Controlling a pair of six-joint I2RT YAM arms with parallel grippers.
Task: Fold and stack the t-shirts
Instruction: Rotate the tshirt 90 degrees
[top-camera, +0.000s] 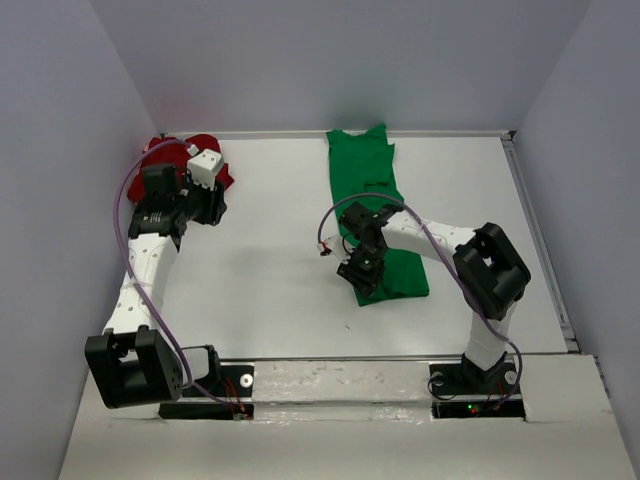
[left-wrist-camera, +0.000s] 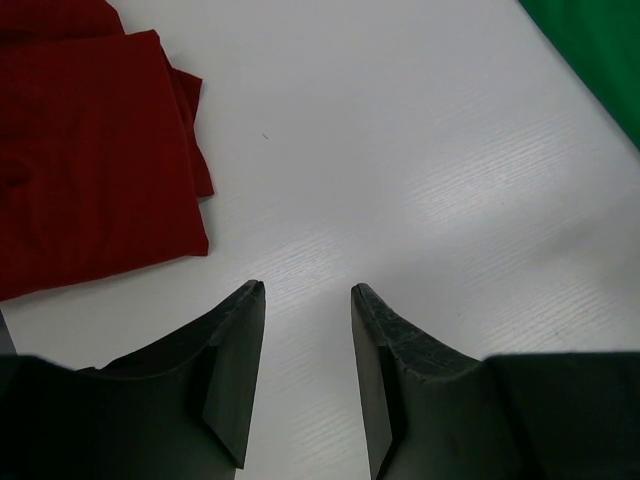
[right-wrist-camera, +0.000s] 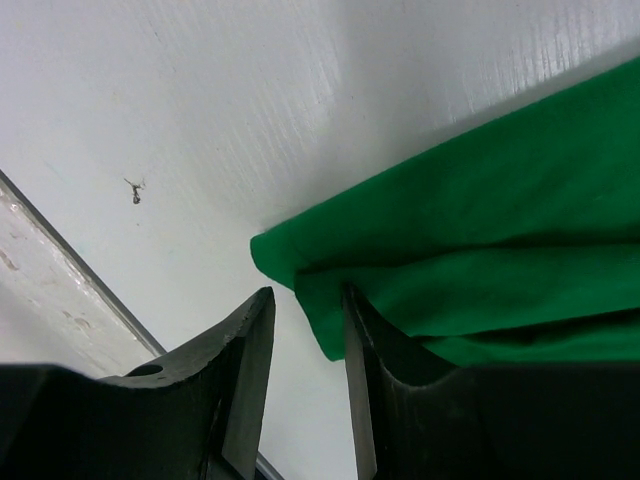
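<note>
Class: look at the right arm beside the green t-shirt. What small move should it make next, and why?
Probably nudge the right gripper slightly toward the green t-shirt. Its fingers stand apart with the shirt's folded corner showing between them, not yet gripped.

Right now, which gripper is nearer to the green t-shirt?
Right. The right gripper is at a corner of the green t-shirt; the left gripper is away, beside the red t-shirt.
</note>
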